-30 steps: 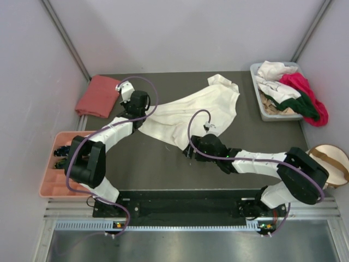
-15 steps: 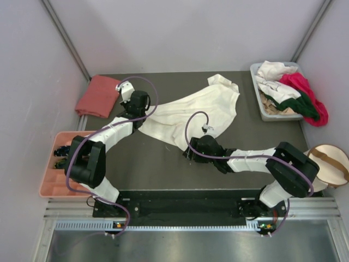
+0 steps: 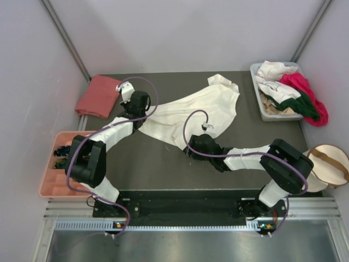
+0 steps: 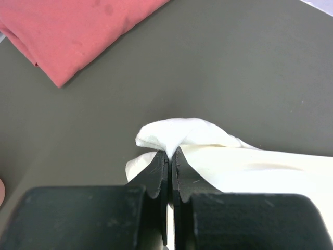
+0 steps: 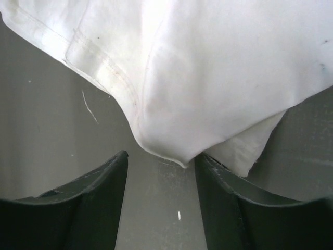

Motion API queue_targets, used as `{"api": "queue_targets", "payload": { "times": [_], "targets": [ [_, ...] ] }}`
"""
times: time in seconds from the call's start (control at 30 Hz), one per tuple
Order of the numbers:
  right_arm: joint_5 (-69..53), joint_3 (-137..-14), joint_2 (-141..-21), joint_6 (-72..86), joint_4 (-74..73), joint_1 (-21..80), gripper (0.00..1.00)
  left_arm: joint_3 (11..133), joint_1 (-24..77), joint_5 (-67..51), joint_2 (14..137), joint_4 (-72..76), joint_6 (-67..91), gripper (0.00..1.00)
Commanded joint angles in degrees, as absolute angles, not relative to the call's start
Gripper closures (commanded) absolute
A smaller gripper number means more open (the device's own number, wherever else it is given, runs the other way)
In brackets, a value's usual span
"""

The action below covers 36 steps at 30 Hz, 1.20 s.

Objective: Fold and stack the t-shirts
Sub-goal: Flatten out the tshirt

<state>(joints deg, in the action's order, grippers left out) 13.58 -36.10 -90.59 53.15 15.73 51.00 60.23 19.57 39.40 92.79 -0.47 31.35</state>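
The left hand [image 4: 170, 155] is pressed together, pinching a bunched edge of the cream-white t-shirt [image 3: 191, 109], just as it was a second ago. The right hand [image 5: 161, 156] is spread with a corner of that shirt between its fingers. These have come closer together, and its arm has pulled in to the left. The shirt lies stretched across the table [image 3: 163, 164], with the folded salmon-pink t-shirt [image 3: 99, 95] at the far left corner.

Cream t-shirt [image 5: 208, 62] cropped in wrist views, pouch [image 3: 330, 164] clipped at edge
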Motion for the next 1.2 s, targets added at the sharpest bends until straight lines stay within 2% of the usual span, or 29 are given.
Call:
{"api": "queue_targets", "payload": {
  "times": [0.0, 0.07, 0.1, 0.17, 0.2, 0.4, 0.67, 0.7, 0.77, 0.87, 0.9, 0.97, 1.03, 1.17],
  "targets": [
    [17.14, -37.53, -91.76, 52.65, 14.06, 51.86, 0.54, 59.68, 19.78, 40.52, 93.08, 0.79, 30.85, 1.00],
    [17.31, -37.53, -92.19, 52.65, 14.06, 51.86, 0.68, 59.68, 19.78, 40.52, 93.25, 0.79, 30.76, 1.00],
    [17.31, -37.53, -92.28, 52.56, 14.15, 51.94, 0.83, 59.59, 19.78, 40.52, 93.34, 0.79, 30.76, 1.00],
    [17.23, -37.44, -92.37, 52.65, 14.24, 51.86, 0.97, 59.68, 19.78, 40.52, 93.34, 0.79, 30.76, 1.00],
    [17.14, -37.35, -92.29, 52.65, 14.24, 51.86, 1.00, 59.68, 19.78, 40.60, 93.43, 0.79, 30.76, 1.00],
    [17.40, -36.12, -87.29, 52.12, 9.51, 51.86, 1.00, 59.50, 19.78, 40.87, 93.69, 0.79, 30.76, 1.00],
    [19.60, -34.19, -69.27, 50.71, -7.90, 51.86, 1.00, 59.68, 19.95, 39.64, 93.96, 0.62, 30.76, 0.99],
    [19.77, -33.93, -67.78, 50.45, -10.87, 51.86, 1.00, 59.68, 19.95, 39.46, 94.04, 0.44, 30.94, 0.94],
    [20.56, -33.49, -64.10, 50.54, -13.52, 51.86, 1.00, 59.68, 20.13, 38.85, 94.04, 0.26, 30.94, 0.67],
    [21.53, -33.14, -60.22, 50.89, -18.53, 51.86, 1.00, 59.50, 20.65, 39.11, 93.69, 0.26, 31.20, 0.39],
    [21.62, -33.05, -59.25, 51.06, -19.76, 51.86, 1.00, 59.41, 20.83, 39.37, 93.52, 0.26, 31.46, 0.20],
    [23.19, -32.96, -57.58, 51.85, -23.96, 51.86, 1.00, 59.50, 21.09, 39.64, 93.08, -1.56, 31.64, 0.05],
    [24.86, -32.87, -54.68, 53.52, -27.05, 51.86, 1.00, 59.50, 21.27, 39.81, 92.38, -2.11, 31.73, 0.01],
    [31.00, -33.39, -49.05, 55.72, -36.36, 51.86, 1.00, 58.80, 21.53, 39.90, 90.71, -2.99, 31.99, 0.01]
  ]
}}
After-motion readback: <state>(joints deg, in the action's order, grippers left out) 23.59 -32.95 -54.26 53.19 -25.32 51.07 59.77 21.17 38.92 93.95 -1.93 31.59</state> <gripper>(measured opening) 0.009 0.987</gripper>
